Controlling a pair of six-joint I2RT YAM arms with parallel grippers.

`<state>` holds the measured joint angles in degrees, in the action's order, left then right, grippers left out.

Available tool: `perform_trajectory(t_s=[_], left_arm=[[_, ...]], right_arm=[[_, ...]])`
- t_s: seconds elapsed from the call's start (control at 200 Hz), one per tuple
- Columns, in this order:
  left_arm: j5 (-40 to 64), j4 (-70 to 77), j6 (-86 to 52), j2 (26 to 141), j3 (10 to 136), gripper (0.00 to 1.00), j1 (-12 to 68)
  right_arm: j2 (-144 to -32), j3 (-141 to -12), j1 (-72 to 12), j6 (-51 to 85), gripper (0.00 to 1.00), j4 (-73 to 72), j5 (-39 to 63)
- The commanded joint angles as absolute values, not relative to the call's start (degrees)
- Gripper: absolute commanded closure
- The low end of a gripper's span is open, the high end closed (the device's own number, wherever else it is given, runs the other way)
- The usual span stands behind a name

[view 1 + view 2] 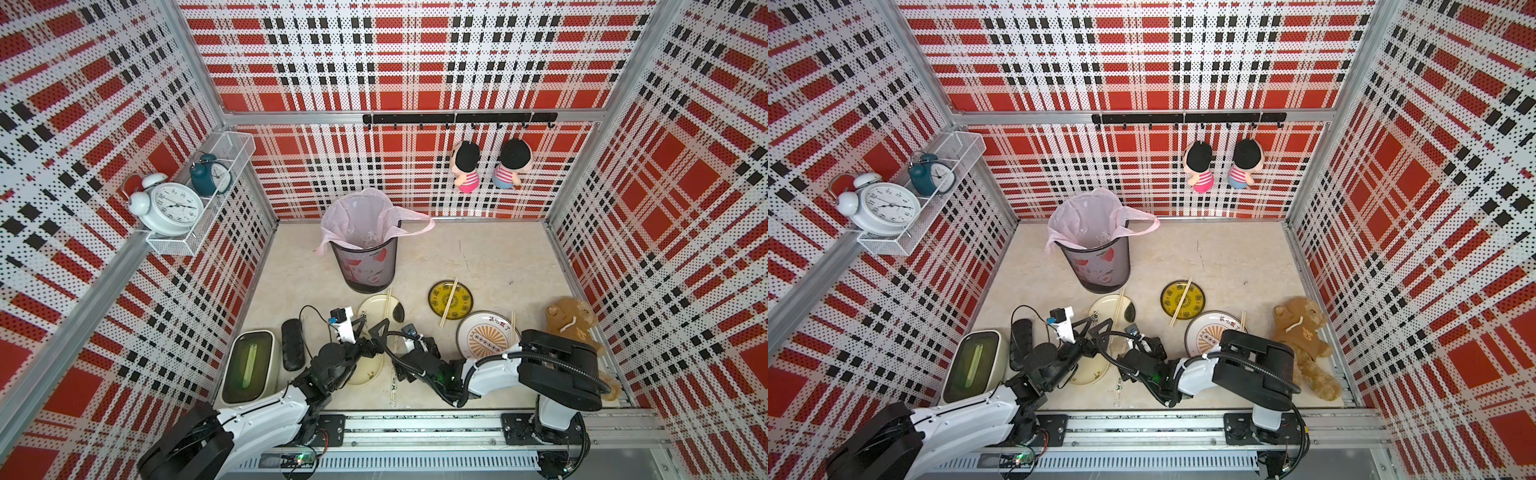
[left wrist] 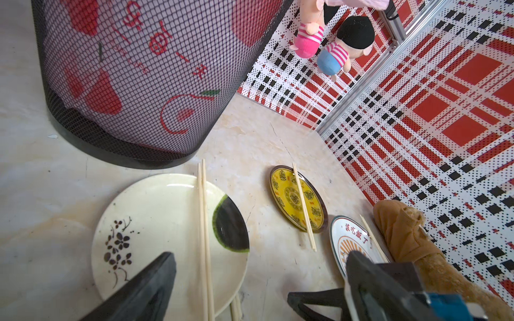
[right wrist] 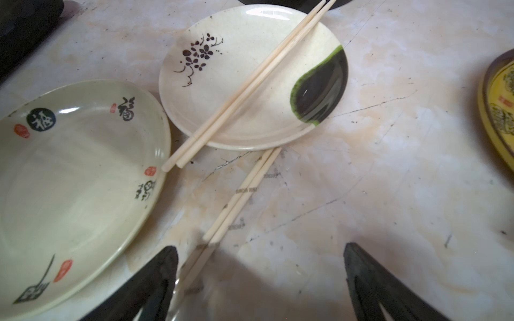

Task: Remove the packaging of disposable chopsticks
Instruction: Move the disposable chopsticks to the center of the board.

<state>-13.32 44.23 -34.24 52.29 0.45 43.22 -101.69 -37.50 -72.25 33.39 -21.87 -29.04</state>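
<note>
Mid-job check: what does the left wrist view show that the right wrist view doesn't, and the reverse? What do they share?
Left wrist only: the two hanging dolls, the sun-pattern plate and the brown teddy.

Right wrist only: the pale-green calligraphy plate, empty, and the printed clear sleeve around a pair of chopsticks lying on the table.

Both: the flower plate with a bare pair across it, and the yellow plate and the mesh bin, only their edges in the right wrist view.

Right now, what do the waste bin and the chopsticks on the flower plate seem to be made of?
Waste bin: probably black metal mesh, matte; its diamond holes show the printed liner inside. Chopsticks: pale bare wood or bamboo, dull, without gloss.
</note>
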Motion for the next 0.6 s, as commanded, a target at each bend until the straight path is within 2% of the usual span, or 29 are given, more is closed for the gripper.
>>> perform_trajectory(t_s=[0.0, 0.09, 0.19, 0.341, 0.591], left_arm=[[-14.6, 44.1, -33.9, 52.1, -1.7, 0.02, 43.9], [-14.9, 44.1, -33.7, 52.8, -1.6, 0.01, 43.9], [-14.8, 44.5, -33.7, 53.9, -1.3, 0.02, 44.2], [-15.1, 46.1, -33.7, 55.2, -1.2, 0.02, 45.6], [-16.2, 47.2, -32.8, 58.0, -0.1, 0.02, 47.6]], right_arm=[[-103.5, -38.2, -73.0, 35.0, 0.05, -21.7, -30.5], [-104.0, -38.7, -73.2, 35.9, 0.06, -18.9, -32.3], [-103.3, -38.5, -73.3, 37.8, 0.14, -15.1, -34.5], [-100.4, -36.4, -72.7, 38.8, 0.2, -12.5, -36.4], [-95.5, -32.4, -69.7, 35.5, 0.31, -17.2, -30.6]])
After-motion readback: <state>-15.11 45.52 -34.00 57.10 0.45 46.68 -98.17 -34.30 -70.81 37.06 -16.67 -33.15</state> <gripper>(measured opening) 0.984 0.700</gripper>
